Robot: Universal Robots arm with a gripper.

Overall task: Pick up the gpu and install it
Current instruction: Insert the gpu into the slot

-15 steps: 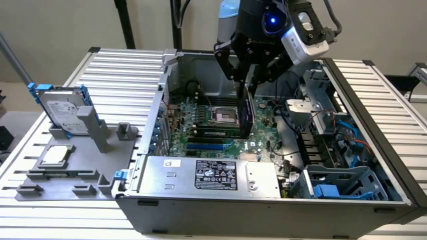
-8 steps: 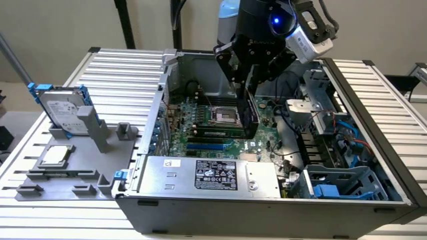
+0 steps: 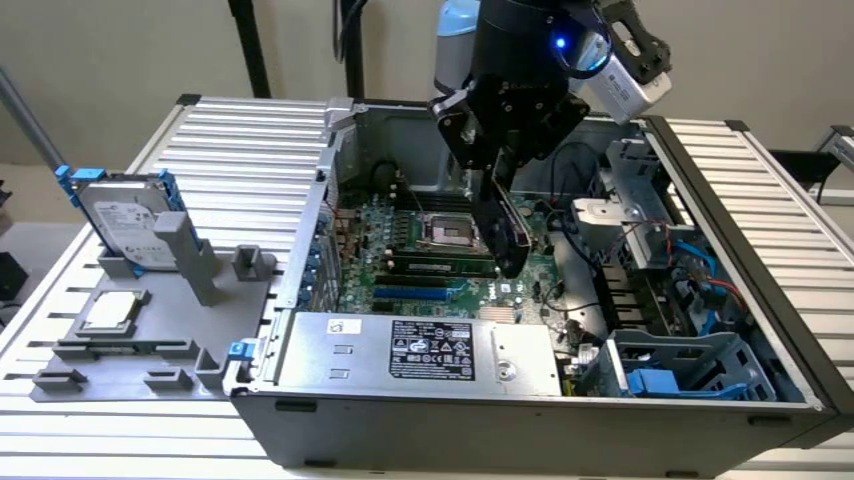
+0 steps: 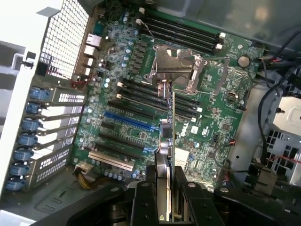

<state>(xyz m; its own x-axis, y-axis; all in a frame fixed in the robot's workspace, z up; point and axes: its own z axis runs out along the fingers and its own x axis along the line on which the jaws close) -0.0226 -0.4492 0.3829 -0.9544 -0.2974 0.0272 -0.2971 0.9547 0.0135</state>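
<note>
At the exterior view's left the hard drive (image 3: 130,225) stands on the worktop (image 3: 240,130), well apart from the work. Mid-frame, the claw (image 3: 497,170) is clamped narrow on the gpu (image 3: 507,240), which hangs edge-on over the motherboard (image 3: 400,250) (whether it touches, I cannot tell). Done well, I judge, this means keeping the card square to the blue slot (image 4: 128,121), with a slow descent and even pressure.

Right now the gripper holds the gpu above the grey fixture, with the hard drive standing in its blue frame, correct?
No. The gripper holds the gpu above the motherboard inside the case, not the grey fixture, as the exterior view shows. The hard drive does stand in its blue frame.
</note>
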